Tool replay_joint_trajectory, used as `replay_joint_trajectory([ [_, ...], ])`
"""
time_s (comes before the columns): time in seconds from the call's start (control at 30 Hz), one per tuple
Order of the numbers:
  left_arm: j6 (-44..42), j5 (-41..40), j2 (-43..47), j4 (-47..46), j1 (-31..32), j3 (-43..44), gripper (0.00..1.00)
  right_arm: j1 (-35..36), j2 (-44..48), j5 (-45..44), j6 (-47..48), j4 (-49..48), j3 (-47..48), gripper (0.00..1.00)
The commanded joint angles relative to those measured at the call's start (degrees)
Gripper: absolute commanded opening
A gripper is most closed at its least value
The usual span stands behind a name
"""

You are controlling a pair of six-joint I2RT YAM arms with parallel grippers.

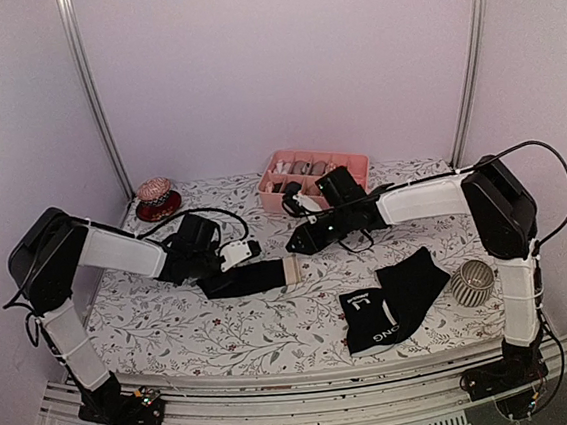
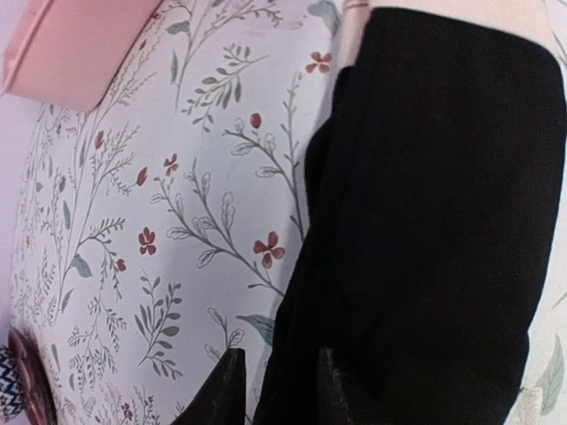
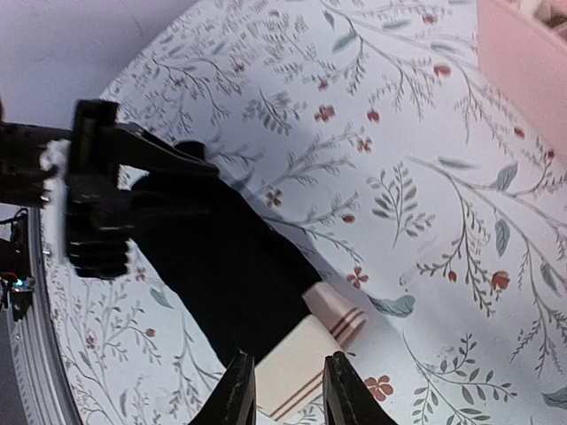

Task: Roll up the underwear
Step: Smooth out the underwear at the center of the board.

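Note:
One pair of underwear [image 1: 254,276], black with a wide beige waistband [image 3: 323,350], lies folded into a long strip at the table's middle. My left gripper [image 1: 250,249] is at its left part. In the left wrist view its jaws [image 2: 276,390] stand a little apart over the edge of the black fabric [image 2: 425,230], gripping nothing. My right gripper [image 1: 292,244] is at the waistband end. Its fingers [image 3: 291,390] stand open in the air above the beige band, which lies flat. The other underwear [image 1: 388,308], black with white letters, lies crumpled at the front right.
A pink divided tray [image 1: 359,160] with small fabric bundles stands at the back centre. A pink and red object [image 1: 155,198] sits at the back left. A grey ribbed cup [image 1: 471,282] lies on its side at the right. A floral cloth [image 1: 174,323] covers the table.

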State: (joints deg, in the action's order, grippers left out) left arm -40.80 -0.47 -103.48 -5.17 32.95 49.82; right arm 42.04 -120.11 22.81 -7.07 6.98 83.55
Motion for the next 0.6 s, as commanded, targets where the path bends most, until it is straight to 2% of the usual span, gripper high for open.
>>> replay_joint_trajectory([
  [0.0, 0.76, 1.84, 5.31, 2.42, -2.07, 0.25, 0.38, 1.46, 6.15, -0.22, 0.43, -1.96, -0.16, 0.3],
  [0.1, 0.76, 2.78, 8.11, 3.01, -3.39, -0.09, 0.52, 1.79, 4.62, -0.18, -0.24, -1.86, 0.98, 0.29],
  [0.2, 0.2, 3.13, 9.58, 3.42, -4.42, -0.7, 0.55, 2.2, 1.79, 0.71, -0.98, -2.56, 2.25, 0.29],
  [0.33, -1.13, 2.18, 8.71, 3.11, -5.02, -2.29, 0.48, 3.05, -3.05, 1.96, -1.4, -2.71, 4.99, 0.28],
  [0.43, -1.67, 1.79, 6.89, 2.18, -5.16, -3.45, 0.37, 3.31, -6.0, 2.23, -1.82, -3.0, 6.14, 0.27],
  [0.57, -1.76, -0.75, 3.65, 0.62, -5.58, -3.94, 0.35, 3.33, -9.21, 0.52, -3.2, -2.73, 6.57, 0.27],
])
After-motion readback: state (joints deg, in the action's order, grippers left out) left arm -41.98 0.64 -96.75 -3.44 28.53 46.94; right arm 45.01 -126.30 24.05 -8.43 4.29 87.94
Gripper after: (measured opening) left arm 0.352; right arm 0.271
